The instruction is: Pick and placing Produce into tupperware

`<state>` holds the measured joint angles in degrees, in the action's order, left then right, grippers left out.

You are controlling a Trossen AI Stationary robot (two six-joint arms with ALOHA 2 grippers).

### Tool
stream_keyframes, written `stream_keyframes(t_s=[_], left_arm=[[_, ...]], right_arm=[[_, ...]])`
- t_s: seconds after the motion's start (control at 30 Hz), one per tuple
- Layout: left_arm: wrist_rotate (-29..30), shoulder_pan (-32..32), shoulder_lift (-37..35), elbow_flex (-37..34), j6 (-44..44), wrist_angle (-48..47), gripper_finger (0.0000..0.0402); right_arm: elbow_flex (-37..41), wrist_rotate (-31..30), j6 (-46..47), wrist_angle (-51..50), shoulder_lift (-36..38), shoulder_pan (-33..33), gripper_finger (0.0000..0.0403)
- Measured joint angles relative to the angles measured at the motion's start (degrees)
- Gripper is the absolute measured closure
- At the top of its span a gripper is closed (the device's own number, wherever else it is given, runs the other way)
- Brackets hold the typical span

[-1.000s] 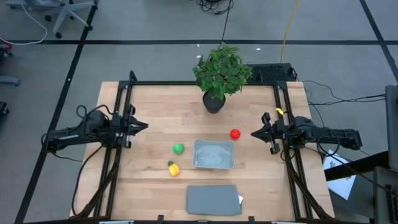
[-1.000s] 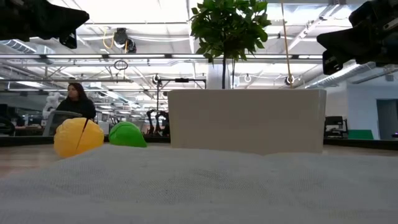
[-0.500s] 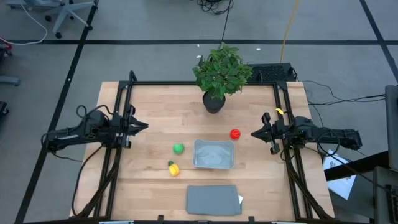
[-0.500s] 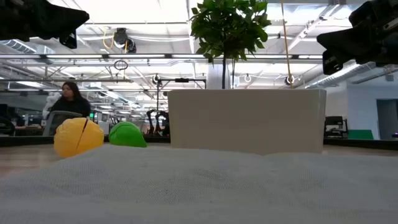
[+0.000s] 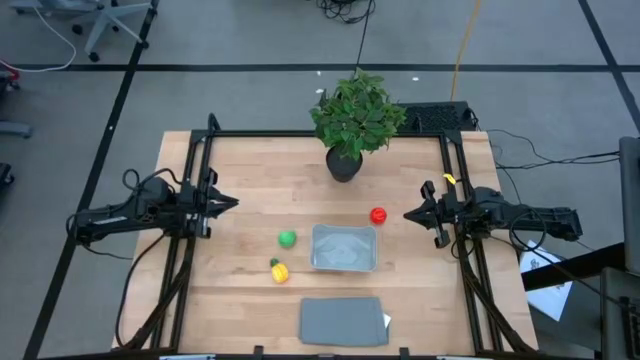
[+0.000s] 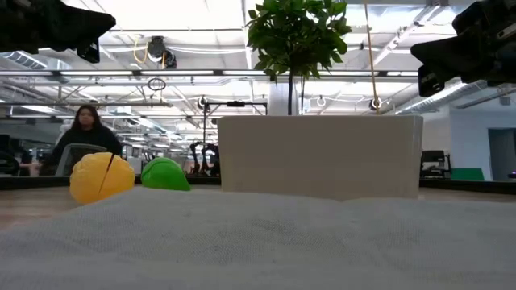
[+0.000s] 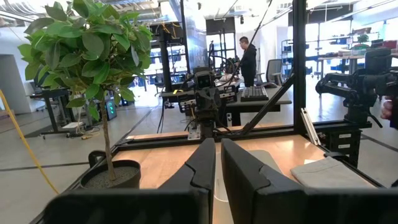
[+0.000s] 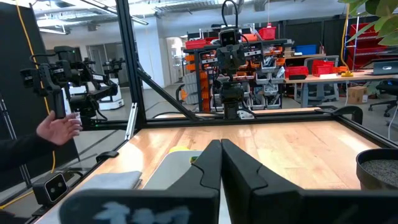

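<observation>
Nothing on the table [image 5: 250, 170] has changed over the last sec: arms, produce and tupperware all sit where they were. Only diff is in the low view, where the person [image 6: 81, 133] in the room behind has shifted a bit. For the task that means it hasn't started; no piece is in the container yet.

Potted plant [image 5: 355, 120] stands at 12 o'clock of the table centre. Flat grey rectangle [image 5: 342, 322] lies at 6 o'clock, near the front edge.

Left arm waits at 9 o'clock, by the table's left rail; left gripper [image 5: 232, 204] is clenched on nothing, fingers [image 7: 202, 165] nearly together w/ just a slit between them in its wrist view. Right arm waits at 3 o'clock by the right rail; right gripper [image 5: 408, 215] is also closed and empty, fingers [image 8: 239, 168] pressed together.

Tupperware [image 5: 344, 247] sits just past centre toward 5 o'clock, empty as far as I can tell.

Produce, all loose on the wood: red piece [image 5: 378, 215] at abt 1 o'clock of the tupperware, just beside its corner, nearest the right gripper. Green piece [image 5: 287, 238] at 9 o'clock of it, near. Yellow piece w/ green tip [image 5: 279, 271] at abt 8 o'clock of it, below the green one.

Judgement: either gripper must open before any pick; red looks the easy first grab for the right arm.
</observation>
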<state>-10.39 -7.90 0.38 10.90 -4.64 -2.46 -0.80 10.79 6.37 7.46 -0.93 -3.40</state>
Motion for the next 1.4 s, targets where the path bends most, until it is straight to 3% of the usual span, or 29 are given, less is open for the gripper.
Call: stream_keyframes(t_s=[1.03, 1.2, 1.4], left_arm=[[0.0, 0.0, 0.0, 0.0, 0.4, 0.0, 0.0369], [0.0, 0.0, 0.0, 0.0, 6.9, -0.3, 0.0369], [0.0, 0.0, 0.0, 0.0, 4.7, -1.4, 0.0369]], right_arm=[[0.0, 0.0, -0.1, 0.0, 0.0, 0.0, 0.0403], [0.0, 0.0, 0.4, 0.0, 0.0, 0.0, 0.0403], [0.0, 0.0, -0.1, 0.9, 0.0, 0.0, 0.0403]])
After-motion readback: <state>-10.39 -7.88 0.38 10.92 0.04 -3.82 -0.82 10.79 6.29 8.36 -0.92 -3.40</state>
